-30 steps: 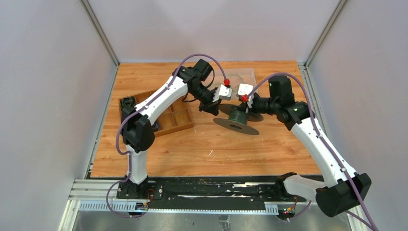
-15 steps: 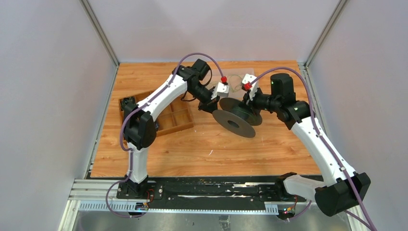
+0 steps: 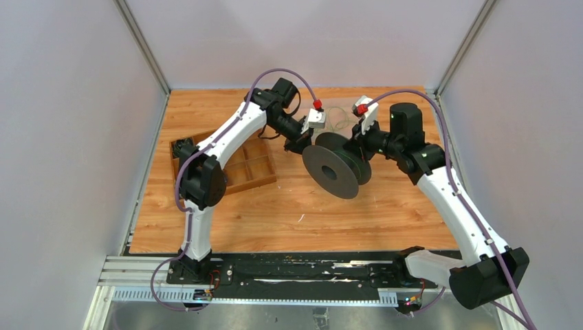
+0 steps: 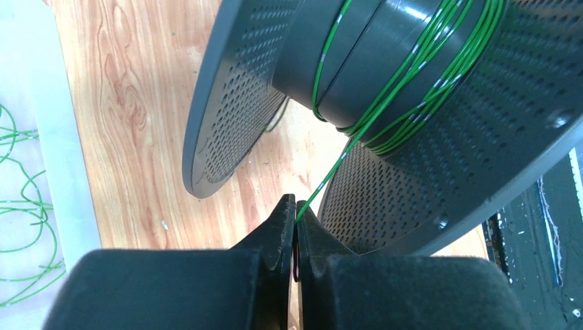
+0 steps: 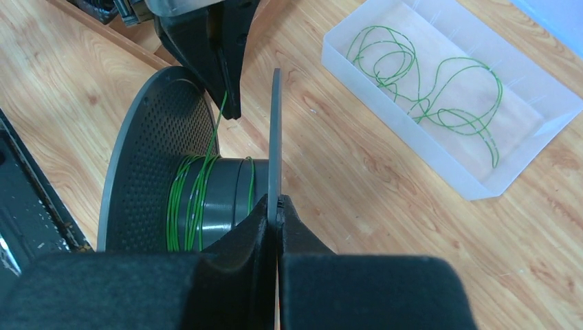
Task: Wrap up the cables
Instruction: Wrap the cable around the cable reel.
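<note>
A dark grey spool hangs tilted above the table. My right gripper is shut on its thin flange. Several turns of green cable lie wound on the hub. From the hub one strand runs straight into my left gripper, which is shut on it just left of the spool. More cables lie in loose loops inside a clear plastic box behind the spool.
A wooden divided tray sits at the left of the table under the left arm. The clear box stands at the back centre. Grey walls close in both sides, and a black rail runs along the near edge.
The spool has tipped from standing on edge to a flatter tilt, facing the camera. Both grippers have moved slightly toward the back with it.
</note>
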`<state>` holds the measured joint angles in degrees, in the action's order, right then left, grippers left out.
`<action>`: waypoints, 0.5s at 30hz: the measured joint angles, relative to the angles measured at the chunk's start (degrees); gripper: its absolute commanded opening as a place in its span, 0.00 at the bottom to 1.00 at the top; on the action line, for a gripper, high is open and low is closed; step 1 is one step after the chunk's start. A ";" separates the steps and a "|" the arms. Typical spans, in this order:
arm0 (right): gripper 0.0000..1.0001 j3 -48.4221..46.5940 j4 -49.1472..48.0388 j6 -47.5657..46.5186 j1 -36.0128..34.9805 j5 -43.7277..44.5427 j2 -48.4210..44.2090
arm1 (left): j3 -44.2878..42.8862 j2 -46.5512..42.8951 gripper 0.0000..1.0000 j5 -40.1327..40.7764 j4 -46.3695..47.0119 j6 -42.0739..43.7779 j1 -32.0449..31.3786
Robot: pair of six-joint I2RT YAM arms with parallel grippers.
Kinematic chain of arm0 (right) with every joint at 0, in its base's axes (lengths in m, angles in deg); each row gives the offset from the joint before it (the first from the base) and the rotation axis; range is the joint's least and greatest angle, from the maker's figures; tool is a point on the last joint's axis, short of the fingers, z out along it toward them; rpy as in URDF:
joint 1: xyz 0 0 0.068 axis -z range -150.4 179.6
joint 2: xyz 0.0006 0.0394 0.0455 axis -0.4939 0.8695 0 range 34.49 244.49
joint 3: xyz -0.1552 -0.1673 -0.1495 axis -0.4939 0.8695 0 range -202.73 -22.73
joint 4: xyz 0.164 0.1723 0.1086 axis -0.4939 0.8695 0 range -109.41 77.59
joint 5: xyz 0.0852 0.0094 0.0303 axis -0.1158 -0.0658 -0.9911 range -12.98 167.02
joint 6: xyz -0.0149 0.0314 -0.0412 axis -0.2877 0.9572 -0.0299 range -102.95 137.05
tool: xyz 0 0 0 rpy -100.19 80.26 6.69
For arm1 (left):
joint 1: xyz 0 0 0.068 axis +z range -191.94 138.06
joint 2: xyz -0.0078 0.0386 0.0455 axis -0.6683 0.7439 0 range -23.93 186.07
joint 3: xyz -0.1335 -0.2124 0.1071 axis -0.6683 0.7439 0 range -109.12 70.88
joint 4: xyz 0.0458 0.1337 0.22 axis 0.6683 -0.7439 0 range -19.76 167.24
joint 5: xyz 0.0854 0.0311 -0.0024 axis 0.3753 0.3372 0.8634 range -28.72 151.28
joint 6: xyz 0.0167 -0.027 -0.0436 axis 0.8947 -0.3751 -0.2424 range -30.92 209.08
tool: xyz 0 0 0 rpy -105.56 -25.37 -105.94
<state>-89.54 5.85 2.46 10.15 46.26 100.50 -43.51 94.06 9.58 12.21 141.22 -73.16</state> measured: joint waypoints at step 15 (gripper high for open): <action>0.01 0.02 -2.82 6.91 3.06 -0.42 -0.02 | 1.05 0.04 0.22 -2.27 0.24 3.54 2.05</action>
<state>-89.52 3.03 9.36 13.21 45.84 100.48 -42.46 94.10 7.30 12.45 144.76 -71.10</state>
